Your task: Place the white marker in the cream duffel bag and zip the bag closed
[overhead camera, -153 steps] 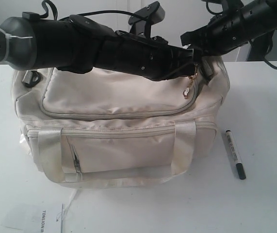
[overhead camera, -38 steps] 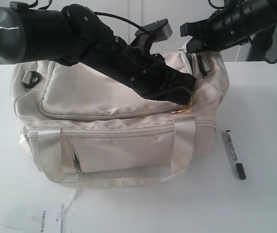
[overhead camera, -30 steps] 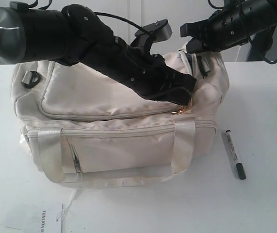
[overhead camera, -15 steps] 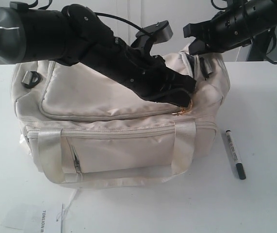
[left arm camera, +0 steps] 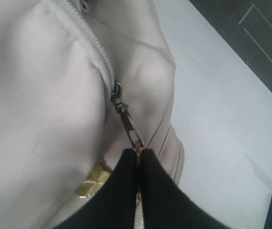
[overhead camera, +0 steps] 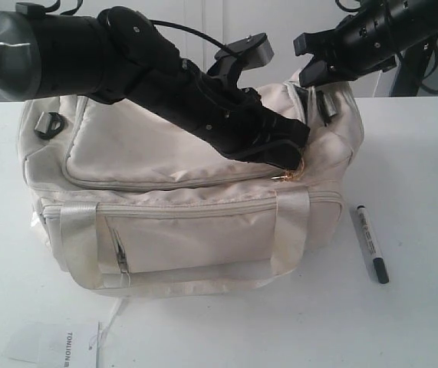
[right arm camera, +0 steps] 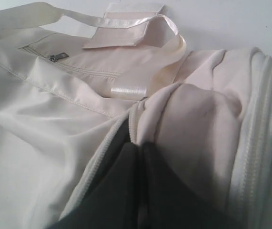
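Tabletop (overhead camera: 418, 153) is being shared by cream duffel bag (overhead camera: 172, 230) and white marker (overhead camera: 370, 244). Zip pull (left arm camera: 128, 123) is being clamped by left gripper (left arm camera: 139, 151), bag's end fabric by right gripper (right arm camera: 138, 144).

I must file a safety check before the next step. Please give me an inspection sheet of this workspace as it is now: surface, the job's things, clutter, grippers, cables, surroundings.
Surface: white table; bare parts look clean.
Job's things: cream duffel bag stands mid-table; white marker lies on the table to its right in the exterior view, not touching it.
Clutter: printed paper label near the front edge.
Grippers: left gripper shut on the zip pull, gold charm beside it; right gripper shut on the bag's fabric by the zip.
Cables: black cable arcs above the left arm.
Surroundings: pale wall behind; dark floor past the table edge.
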Tool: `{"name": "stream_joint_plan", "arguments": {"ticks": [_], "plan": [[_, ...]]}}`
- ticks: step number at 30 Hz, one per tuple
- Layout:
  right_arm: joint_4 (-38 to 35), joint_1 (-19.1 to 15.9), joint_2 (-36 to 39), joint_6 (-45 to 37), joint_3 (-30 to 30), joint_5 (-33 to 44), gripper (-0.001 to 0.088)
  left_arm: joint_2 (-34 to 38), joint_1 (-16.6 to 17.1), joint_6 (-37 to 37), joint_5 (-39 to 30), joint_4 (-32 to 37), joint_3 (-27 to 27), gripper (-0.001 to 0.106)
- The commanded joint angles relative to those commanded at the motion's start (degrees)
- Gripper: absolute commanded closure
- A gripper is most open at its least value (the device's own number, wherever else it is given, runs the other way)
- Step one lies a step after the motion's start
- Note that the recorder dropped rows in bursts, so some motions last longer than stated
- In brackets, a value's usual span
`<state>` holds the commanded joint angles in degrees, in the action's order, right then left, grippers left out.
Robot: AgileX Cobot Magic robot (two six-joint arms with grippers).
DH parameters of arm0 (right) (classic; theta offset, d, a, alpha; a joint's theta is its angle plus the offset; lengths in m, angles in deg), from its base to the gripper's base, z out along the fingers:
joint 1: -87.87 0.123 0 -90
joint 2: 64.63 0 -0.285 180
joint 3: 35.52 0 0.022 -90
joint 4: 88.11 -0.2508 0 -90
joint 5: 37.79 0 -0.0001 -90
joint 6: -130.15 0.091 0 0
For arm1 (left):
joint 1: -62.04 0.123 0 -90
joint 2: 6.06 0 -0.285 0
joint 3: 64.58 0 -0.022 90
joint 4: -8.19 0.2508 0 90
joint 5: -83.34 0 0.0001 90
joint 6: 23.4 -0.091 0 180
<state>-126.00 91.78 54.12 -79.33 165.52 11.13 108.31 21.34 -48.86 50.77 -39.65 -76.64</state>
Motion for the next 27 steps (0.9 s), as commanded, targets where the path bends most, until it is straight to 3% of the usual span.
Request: {"name": "stream_joint_plan", "arguments": {"ticks": [14, 27], "plan": [[1.2, 0.0, -0.1, 0.0, 1.6, 4.2, 0.0868, 0.0, 0.0, 0.0, 1.0, 2.1, -0.1, 0.105], [4.5, 0.0, -0.1, 1.9, 1.6, 4.5, 0.0868, 0.0, 0.0, 0.2, -4.2, 2.1, -0.1, 0.105]]}}
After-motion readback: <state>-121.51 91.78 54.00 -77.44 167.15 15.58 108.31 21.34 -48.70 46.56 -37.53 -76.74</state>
